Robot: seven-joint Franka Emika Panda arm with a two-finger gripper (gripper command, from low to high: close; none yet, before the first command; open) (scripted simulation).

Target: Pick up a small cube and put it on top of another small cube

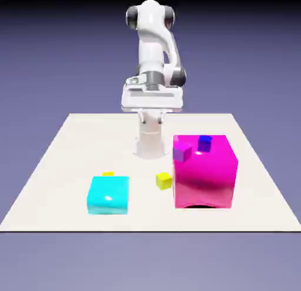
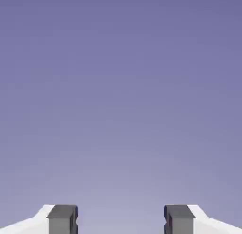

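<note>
My claw (image 2: 121, 221) was spread, with nothing between its tips. The small yellow-green cube (image 1: 164, 180) sat on the table (image 1: 59, 166) just beside the pink block (image 1: 206, 178); the golden cube (image 1: 108, 174) peeked from behind the cyan block (image 1: 109, 196).

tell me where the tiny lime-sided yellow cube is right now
In the exterior view the small cube sits on the table, just left of the magenta block and right of the cyan block, touching neither.

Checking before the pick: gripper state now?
Gripper: open, holding nothing; only backdrop shows between its fingertips.
</note>
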